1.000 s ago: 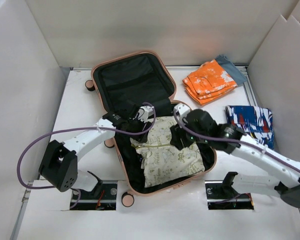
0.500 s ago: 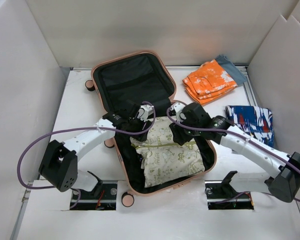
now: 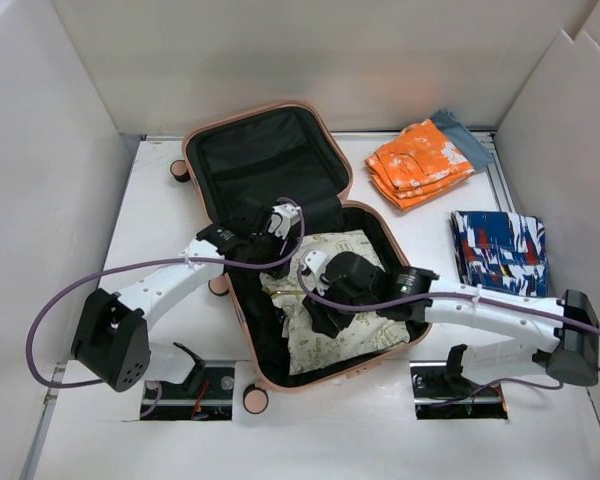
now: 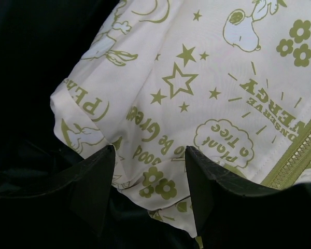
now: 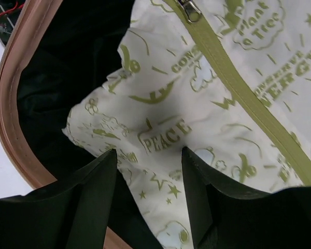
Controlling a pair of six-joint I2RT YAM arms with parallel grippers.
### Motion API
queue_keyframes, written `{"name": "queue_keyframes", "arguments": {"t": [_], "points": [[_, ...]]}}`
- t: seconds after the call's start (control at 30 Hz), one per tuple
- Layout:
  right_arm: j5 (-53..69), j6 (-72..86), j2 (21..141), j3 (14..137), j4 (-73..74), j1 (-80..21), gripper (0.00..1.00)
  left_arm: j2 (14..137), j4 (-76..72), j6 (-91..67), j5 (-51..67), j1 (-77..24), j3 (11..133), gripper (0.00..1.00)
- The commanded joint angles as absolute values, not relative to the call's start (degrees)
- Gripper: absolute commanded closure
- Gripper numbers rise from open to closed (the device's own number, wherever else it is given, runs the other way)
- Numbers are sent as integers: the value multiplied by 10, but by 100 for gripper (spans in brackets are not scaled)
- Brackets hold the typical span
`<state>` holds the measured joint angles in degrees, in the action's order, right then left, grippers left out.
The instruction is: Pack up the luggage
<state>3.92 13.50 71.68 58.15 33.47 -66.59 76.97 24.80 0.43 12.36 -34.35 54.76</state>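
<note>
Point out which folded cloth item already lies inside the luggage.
The cream pouch with green print and zipper; it lies in the luggage, while the orange bundle and blue patterned bundle sit on the table outside.

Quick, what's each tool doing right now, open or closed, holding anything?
Left tool: open, above a corner of the cream printed pouch, holding nothing.
Right tool: open, above the same pouch, holding nothing.

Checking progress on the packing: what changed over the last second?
The right gripper swung left and nearer, across the pouch in the luggage, jaws open. The left gripper barely shifted, jaws open over the pouch's far-left corner. Nothing gripped or released. Pouch, luggage, orange clothes and blue clothes stayed put.
</note>
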Motion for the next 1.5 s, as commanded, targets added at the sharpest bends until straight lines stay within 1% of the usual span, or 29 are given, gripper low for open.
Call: {"name": "queue_keyframes", "arguments": {"t": [0.0,0.13,0.23,0.4,0.57,0.7,0.83,0.9,0.93,0.97,1.07,1.1,1.2,1.4,1.47], "points": [[44,160,731,579,266,-677,42,746,239,-3,123,-334,547,47],[63,186,754,530,202,-677,43,746,239,-3,118,-334,541,47],[84,219,760,479,196,-677,43,746,239,-3,106,-334,541,47],[78,275,742,399,185,-687,44,746,233,-3,106,-334,536,46],[73,275,764,393,192,-699,44,752,233,-3,96,-334,536,46],[73,263,786,411,213,-710,43,758,233,3,96,-334,536,46],[67,251,775,430,257,-715,40,758,233,3,90,-334,536,46],[43,238,751,465,286,-715,39,751,233,3,90,-334,536,46],[31,238,742,483,325,-715,38,751,233,3,90,-334,543,46],[17,226,726,525,343,-715,37,745,233,3,97,-334,543,46],[-32,216,715,590,407,-715,34,740,239,3,115,-334,555,46],[-39,202,709,624,419,-706,34,740,239,3,115,-329,555,46],[-44,179,709,663,460,-673,31,734,239,3,115,-329,555,46],[-37,130,698,671,486,-584,31,729,244,3,109,-309,555,45],[-32,100,698,671,491,-533,31,723,244,3,109,-295,555,45]]}}
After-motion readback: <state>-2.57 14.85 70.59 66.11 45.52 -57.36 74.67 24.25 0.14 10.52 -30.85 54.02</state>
